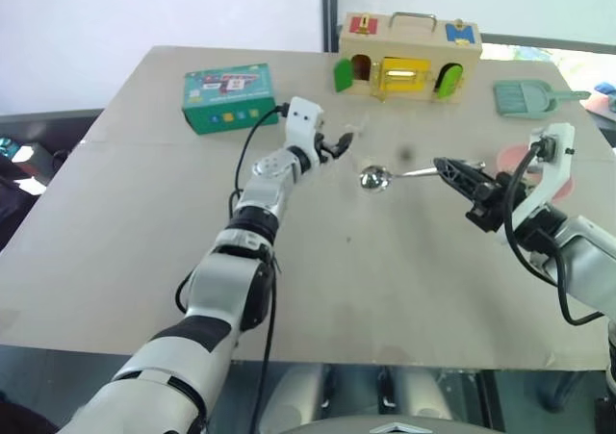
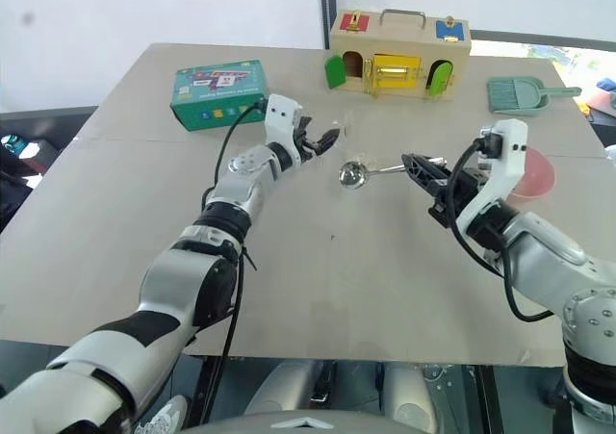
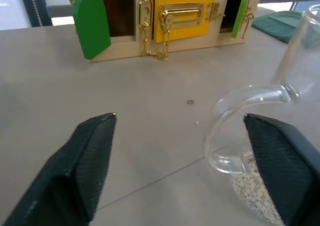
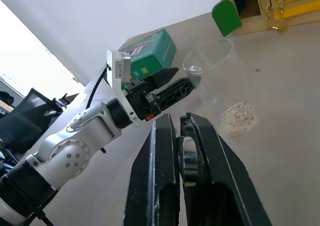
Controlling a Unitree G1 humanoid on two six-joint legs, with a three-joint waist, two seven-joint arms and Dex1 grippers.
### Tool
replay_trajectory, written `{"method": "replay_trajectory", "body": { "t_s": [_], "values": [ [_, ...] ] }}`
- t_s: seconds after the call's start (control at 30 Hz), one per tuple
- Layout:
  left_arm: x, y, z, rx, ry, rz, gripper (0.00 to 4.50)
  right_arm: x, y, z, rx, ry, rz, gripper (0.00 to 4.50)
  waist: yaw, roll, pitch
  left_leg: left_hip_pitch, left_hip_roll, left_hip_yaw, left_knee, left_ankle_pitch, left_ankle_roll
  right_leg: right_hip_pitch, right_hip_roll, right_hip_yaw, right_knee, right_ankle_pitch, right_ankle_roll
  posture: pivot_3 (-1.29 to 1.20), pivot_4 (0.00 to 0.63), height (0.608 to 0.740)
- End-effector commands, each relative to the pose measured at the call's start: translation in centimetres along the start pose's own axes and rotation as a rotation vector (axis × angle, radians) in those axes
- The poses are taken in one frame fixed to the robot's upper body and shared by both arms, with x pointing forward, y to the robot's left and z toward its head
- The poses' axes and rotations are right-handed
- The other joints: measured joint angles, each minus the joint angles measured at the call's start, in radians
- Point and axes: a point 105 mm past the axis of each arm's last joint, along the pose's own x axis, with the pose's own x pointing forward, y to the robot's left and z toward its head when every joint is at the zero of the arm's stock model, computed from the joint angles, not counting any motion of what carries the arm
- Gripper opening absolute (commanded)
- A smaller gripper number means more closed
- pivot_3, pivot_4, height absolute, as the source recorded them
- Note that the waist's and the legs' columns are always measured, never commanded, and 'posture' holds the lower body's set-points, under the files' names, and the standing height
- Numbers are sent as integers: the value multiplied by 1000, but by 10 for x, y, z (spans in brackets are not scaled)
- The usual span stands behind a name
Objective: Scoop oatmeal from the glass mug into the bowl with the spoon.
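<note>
Closing my mostly open left hand [image 3: 175, 171] around the glass mug [image 3: 265, 126] handle risks tipping it; right hand [image 1: 445, 167] pinches the spoon [image 1: 375, 178].

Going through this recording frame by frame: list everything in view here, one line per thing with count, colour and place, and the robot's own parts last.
Table: one, beige, under everything.
Glass mug: one, clear, centre of the table, between the left gripper's fingers.
Oatmeal: one small heap, pale beige, at the bottom of the mug.
Spoon: one, silver, held level above the table centre.
Bowl: one, pink, right side, behind the right arm.
Cardboard box: one, green, far left.
Wooden latch box: one, with green and yellow doors, far edge.
Dustpan: one, teal, far right.
Left gripper: open around the mug's handle.
Right gripper: shut on the spoon handle.
</note>
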Motion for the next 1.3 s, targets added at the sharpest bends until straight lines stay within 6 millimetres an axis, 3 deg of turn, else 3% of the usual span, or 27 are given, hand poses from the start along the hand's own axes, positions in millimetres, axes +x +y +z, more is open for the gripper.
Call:
{"method": "replay_trajectory", "body": {
  "t_s": [0.03, 0.13, 0.2, 0.63, 0.9, 0.93, 1.03, 1.3],
  "values": [
    [4, -1, 15, 24, -49, -5, 2273, 0, 9, 8, -24, -26, 44, 0, 0, 0, 0, 0, 0, 0, 0, 0, 0, 0, 0, 0, 0, 0, 0, 0, 150, 740],
    [6, -3, 15, 16, -51, -5, 739, -1, 9, 11, -44, -40, 35, 0, 0, 0, 0, 0, 0, 0, 0, 0, 0, 0, 0, 0, 0, 0, 0, 0, 150, 740],
    [7, -4, 15, 14, -53, -3, 57, -2, 9, 13, -52, -54, 28, 0, 0, 0, 0, 0, 0, 0, 0, 0, 0, 0, 0, 0, 0, 0, 0, 0, 150, 740],
    [13, -13, 31, 18, -135, 1, 57, -8, 2, 35, -92, -167, -44, 0, 0, 0, 0, -3, 0, 0, 1, 0, 0, -3, 0, 0, 0, 0, 0, 0, 150, 740],
    [11, -19, 30, 17, -156, -33, 57, -10, 0, 46, -117, -188, -52, 0, 0, 0, 0, -15, 0, 1, 14, 0, 1, -13, 0, 0, 10, 0, 0, 0, 150, 740],
    [11, -19, 28, 16, -153, -29, 691, -10, 0, 46, -119, -187, -51, 0, 0, 0, 0, -15, 0, 1, 14, -1, 1, -13, 0, 0, 10, 0, 0, 0, 150, 740],
    [11, -20, 22, 12, -135, -11, 1837, -8, 1, 45, -121, -180, -43, 0, 0, 0, 0, -15, 0, 2, 15, -1, 1, -13, 0, 1, 12, 0, 0, 0, 150, 740],
    [19, -25, 26, 24, -115, 22, 1837, -7, 1, 44, -119, -176, -45, 0, 0, 0, 0, -14, 0, 2, 15, -1, 1, -13, 0, 1, 13, 0, 0, 0, 150, 740]
  ]
}}
